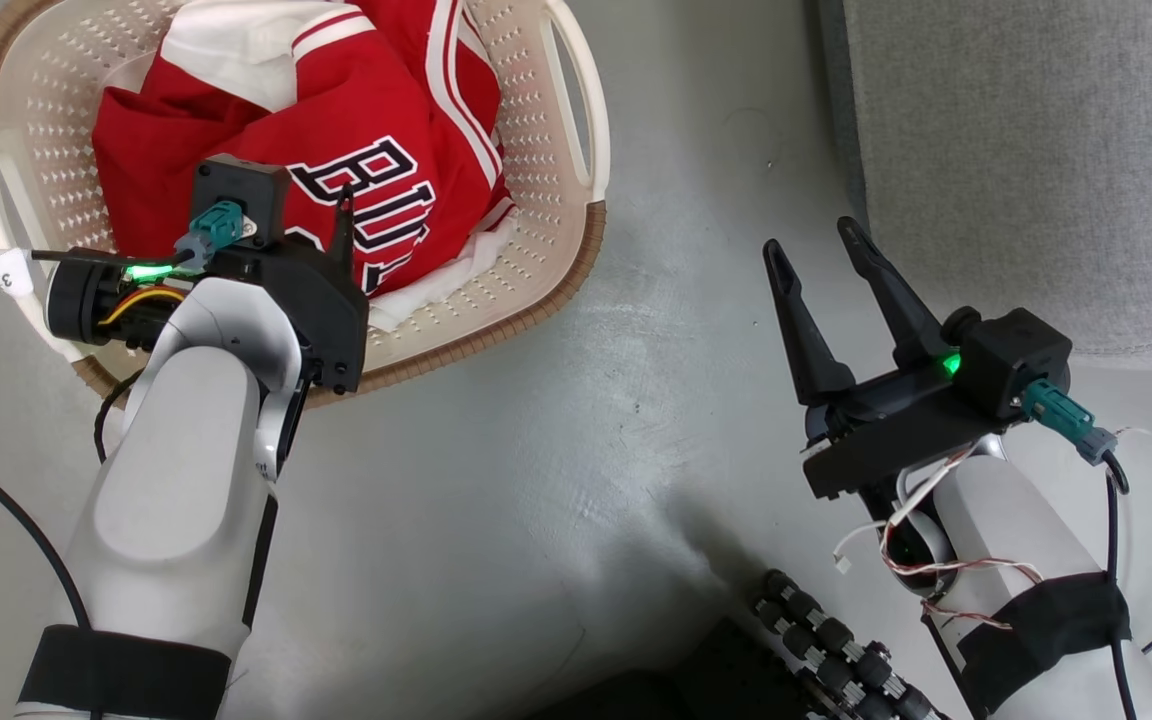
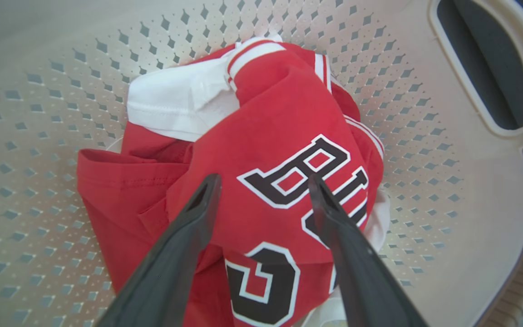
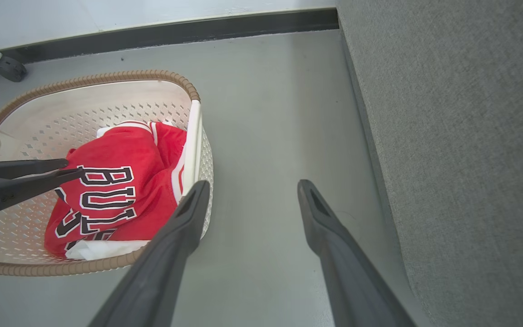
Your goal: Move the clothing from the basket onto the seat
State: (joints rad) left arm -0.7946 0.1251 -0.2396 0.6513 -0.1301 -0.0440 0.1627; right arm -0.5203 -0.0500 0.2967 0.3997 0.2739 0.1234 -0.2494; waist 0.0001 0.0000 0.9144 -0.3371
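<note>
The clothing (image 1: 336,110), a red bundle with black-and-white lettering and white trim, lies crumpled in the cream perforated basket (image 1: 591,230) on the floor. My left gripper (image 2: 263,181) hangs open just above the lettered jersey (image 2: 279,118), fingers pointing down into the basket (image 2: 425,181), with nothing between them. From the right wrist view its fingers (image 3: 25,175) reach in over the red cloth (image 3: 125,159). My right gripper (image 1: 816,250) is open and empty above the grey floor, between the basket (image 3: 107,77) and the grey seat (image 1: 1036,150). The seat (image 3: 461,136) is close on its right.
A strip of bare grey floor (image 1: 686,200) runs between basket and seat. My base with black rollers (image 1: 826,640) shows at the bottom. Cables trail off both forearms. A dark baseboard (image 3: 175,32) and a caster wheel (image 3: 9,68) lie beyond the basket.
</note>
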